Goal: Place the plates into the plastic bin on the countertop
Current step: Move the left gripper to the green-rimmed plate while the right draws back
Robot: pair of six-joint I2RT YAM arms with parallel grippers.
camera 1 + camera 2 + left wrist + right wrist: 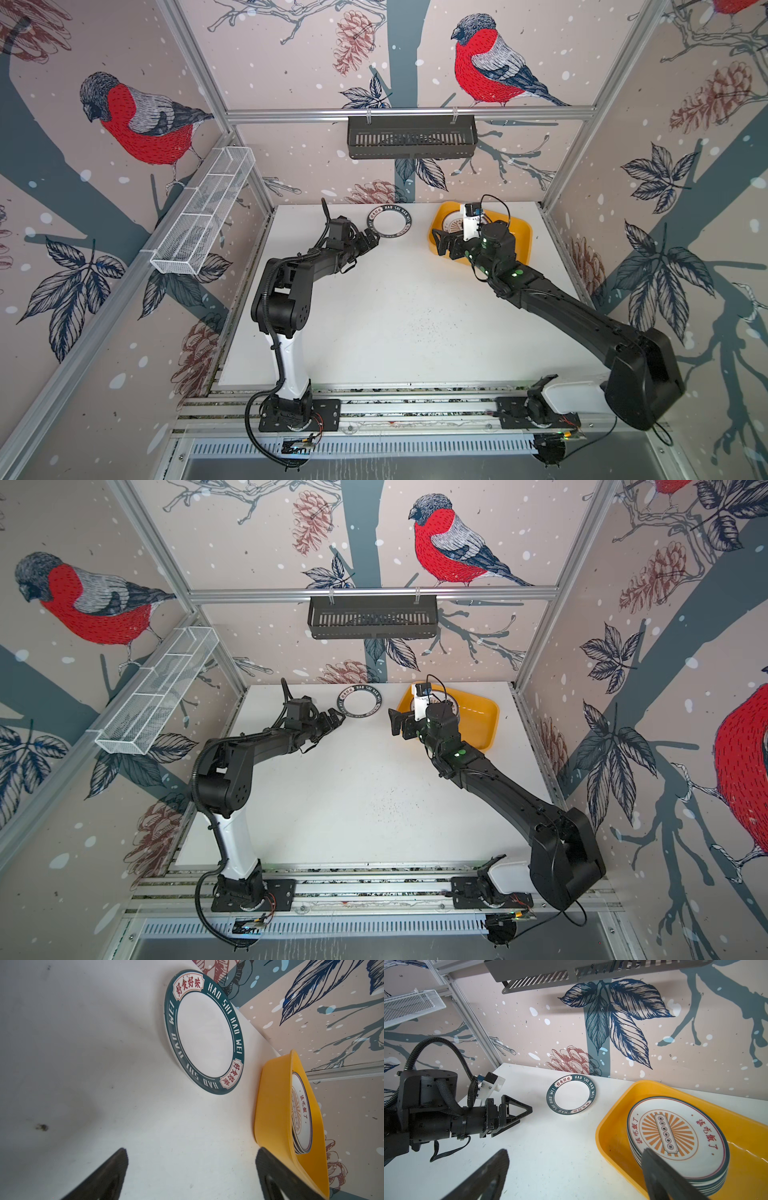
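One dark-rimmed lettered plate point(390, 223) lies flat near the white countertop's point(395, 316) far edge, apart from the yellow bin point(612, 1142), and inside it sits a stack point(675, 1134) topped by an orange sunburst.

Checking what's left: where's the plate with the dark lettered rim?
In both top views the plate lies on the countertop by the back wall, between the left gripper and the plastic bin.

2 black arms point(561, 303) with white lower links point(291, 370), ribbed black cable hose point(248, 419), green lights point(517, 273), triangular-framed left claw point(529, 1110).
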